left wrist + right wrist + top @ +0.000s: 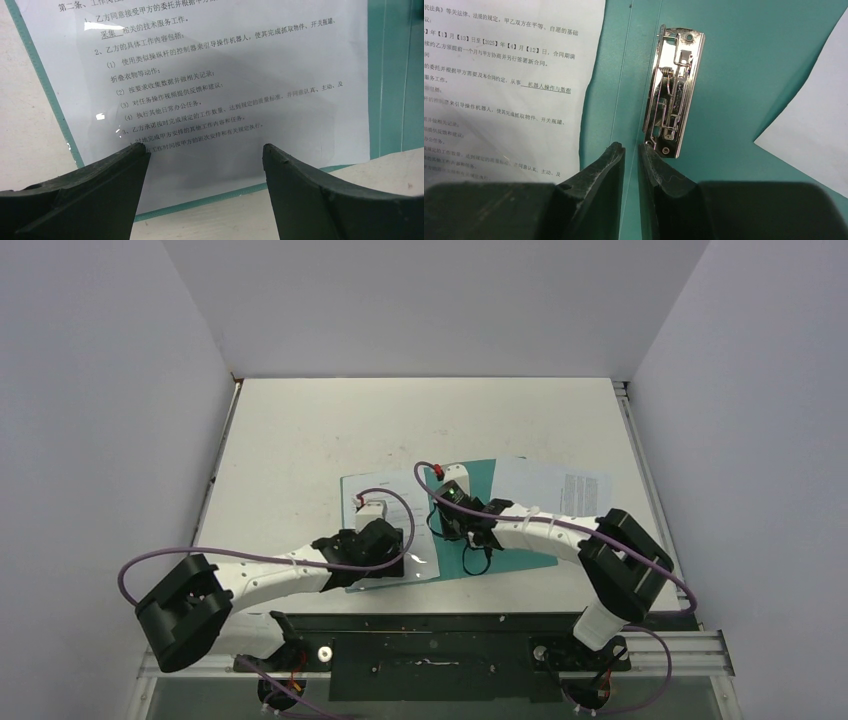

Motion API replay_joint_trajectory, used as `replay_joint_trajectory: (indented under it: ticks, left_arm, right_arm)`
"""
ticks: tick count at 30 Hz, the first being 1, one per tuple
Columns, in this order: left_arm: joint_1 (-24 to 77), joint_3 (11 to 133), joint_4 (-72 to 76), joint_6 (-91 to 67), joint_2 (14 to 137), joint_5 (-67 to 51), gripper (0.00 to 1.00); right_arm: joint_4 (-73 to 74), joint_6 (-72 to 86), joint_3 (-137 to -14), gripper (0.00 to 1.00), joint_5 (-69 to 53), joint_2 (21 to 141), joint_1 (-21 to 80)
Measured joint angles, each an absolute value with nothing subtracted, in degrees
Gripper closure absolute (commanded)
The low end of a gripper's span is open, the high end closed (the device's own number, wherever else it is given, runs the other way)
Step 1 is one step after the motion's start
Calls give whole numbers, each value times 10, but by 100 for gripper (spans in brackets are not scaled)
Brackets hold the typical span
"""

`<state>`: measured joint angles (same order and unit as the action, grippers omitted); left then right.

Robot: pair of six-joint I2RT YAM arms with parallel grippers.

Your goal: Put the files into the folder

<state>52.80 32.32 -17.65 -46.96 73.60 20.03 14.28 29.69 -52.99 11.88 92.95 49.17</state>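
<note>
The teal folder [478, 478] lies open on the table. One printed file sheet [385, 488] lies on its left half. A second sheet [558, 487] lies partly on the right half and partly past its right edge. My left gripper [375, 558] is open and empty, low over the bottom edge of the left sheet [225, 65], with folder card beside it [395, 75]. My right gripper [450, 525] is over the folder's spine [734, 75]. In its wrist view the right gripper [630, 146] is nearly shut and empty, just below the silver clip [674, 95]. The left sheet [509, 80] and second sheet [819, 135] flank it.
The pale table [420, 420] stretches behind the folder to grey walls on three sides. A metal rail [450, 650] with both arm bases runs along the near edge. Purple cables loop from each wrist.
</note>
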Motion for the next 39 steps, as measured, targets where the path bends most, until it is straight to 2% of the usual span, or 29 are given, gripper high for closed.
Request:
replay_joint_trajectory:
  ticks: [4, 19, 39]
  left_arm:
    - [532, 330, -175, -469, 748, 211, 17]
    - [560, 364, -199, -472, 795, 254, 17]
    - [580, 380, -212, -481, 821, 282, 17]
  right_arm:
    - [142, 301, -529, 87, 125, 933, 493]
    - [151, 312, -513, 91, 172, 938, 496]
    - [135, 322, -511, 93, 177, 947, 500]
